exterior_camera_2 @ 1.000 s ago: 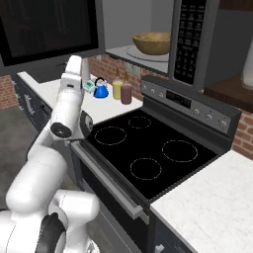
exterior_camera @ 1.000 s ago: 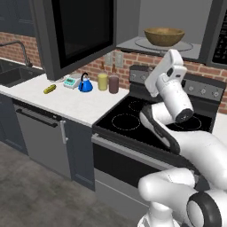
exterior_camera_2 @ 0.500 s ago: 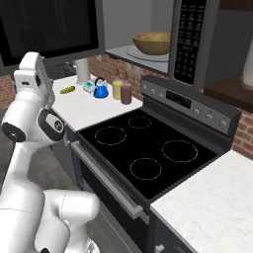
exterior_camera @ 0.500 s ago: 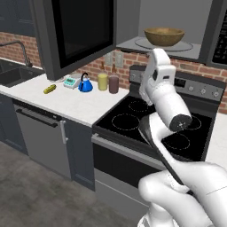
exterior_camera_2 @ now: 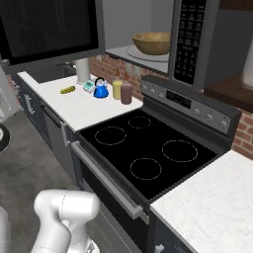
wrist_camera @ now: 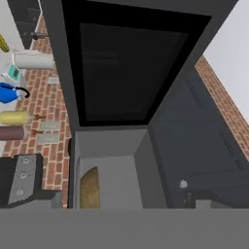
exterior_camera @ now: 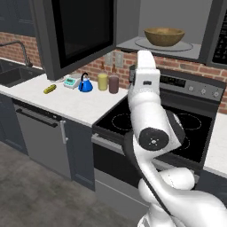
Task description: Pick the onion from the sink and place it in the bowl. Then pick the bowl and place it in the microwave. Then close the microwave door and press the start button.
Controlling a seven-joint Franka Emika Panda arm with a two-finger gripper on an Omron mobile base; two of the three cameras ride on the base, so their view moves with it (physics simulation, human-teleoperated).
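We see the light-brown wooden bowl (exterior_camera: 164,37) on the round glass turntable (exterior_camera: 164,45) inside the black microwave (exterior_camera_2: 190,42), its dark-glass door (exterior_camera: 84,33) swung open; our fingers are spread wide, holding nothing.

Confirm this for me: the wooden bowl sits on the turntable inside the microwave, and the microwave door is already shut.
The door part is wrong. The bowl does sit on the turntable inside the microwave, but the microwave door is open, swung out to the left of the cavity. The left base view shows it plainly, with the pale interior exposed beside the door.
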